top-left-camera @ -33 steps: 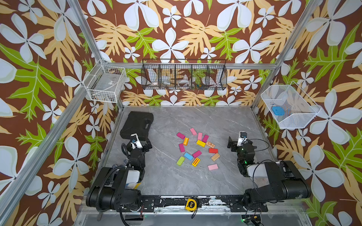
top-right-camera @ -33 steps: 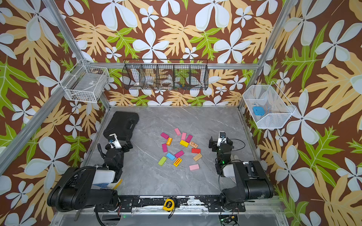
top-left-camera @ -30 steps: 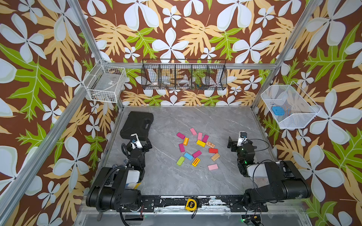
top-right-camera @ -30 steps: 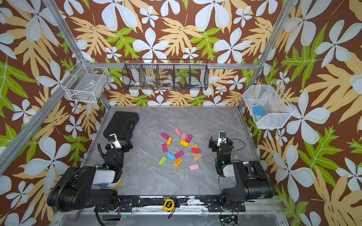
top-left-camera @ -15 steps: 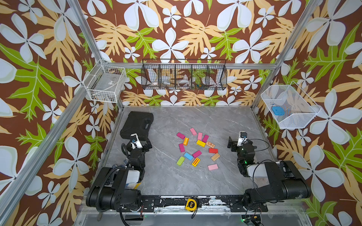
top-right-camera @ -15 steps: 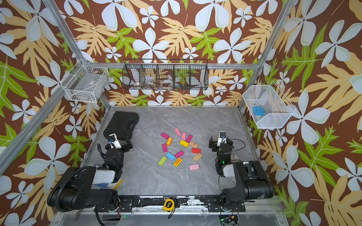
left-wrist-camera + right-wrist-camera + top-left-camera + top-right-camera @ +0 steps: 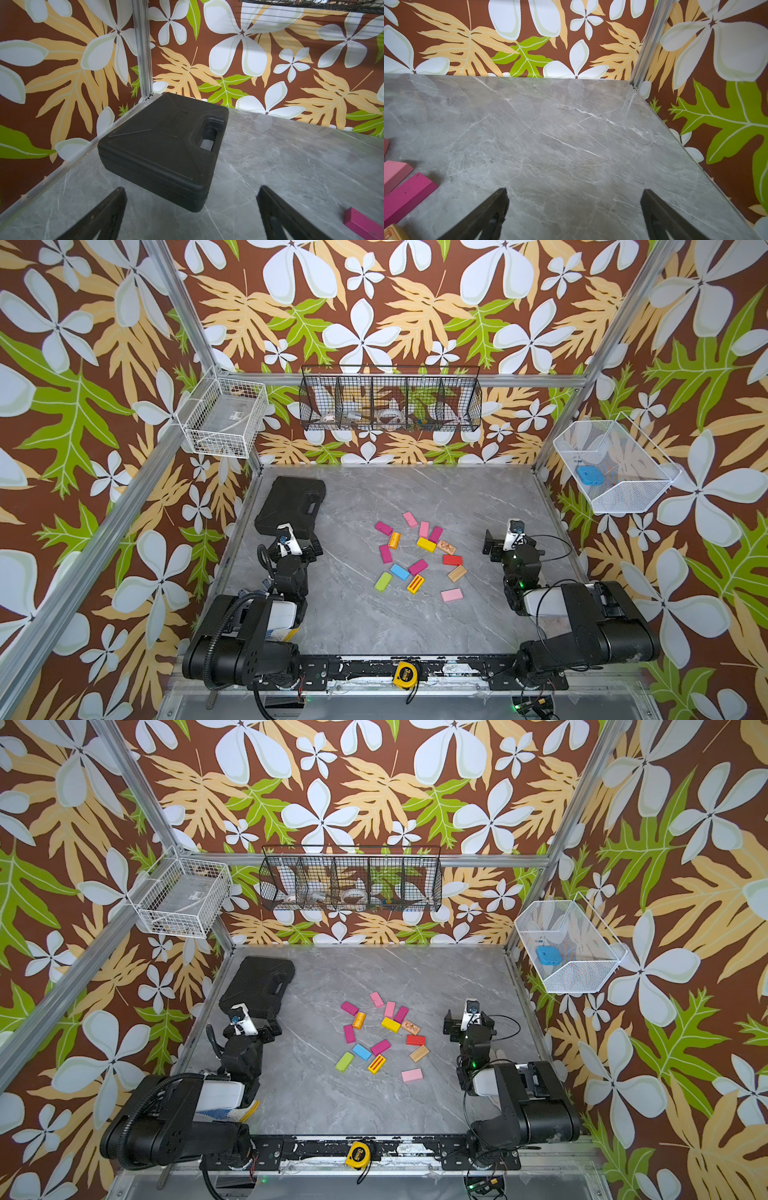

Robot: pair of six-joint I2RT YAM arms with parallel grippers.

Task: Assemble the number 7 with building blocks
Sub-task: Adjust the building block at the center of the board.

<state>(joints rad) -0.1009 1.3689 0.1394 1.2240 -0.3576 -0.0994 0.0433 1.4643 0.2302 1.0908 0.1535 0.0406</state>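
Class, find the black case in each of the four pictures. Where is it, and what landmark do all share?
In a top view: black case at the far corner of the grey table, left arm's side.
In a top view: same corner.
Left wrist: middle of picture.
Right wrist: not in it.
Shared landmark: the grey table.

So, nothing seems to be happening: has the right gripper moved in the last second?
No: the right gripper stays put, same gap to the red block.

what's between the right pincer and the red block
Bare grey tabletop only: both top views show nothing between the right pincer and the red block.
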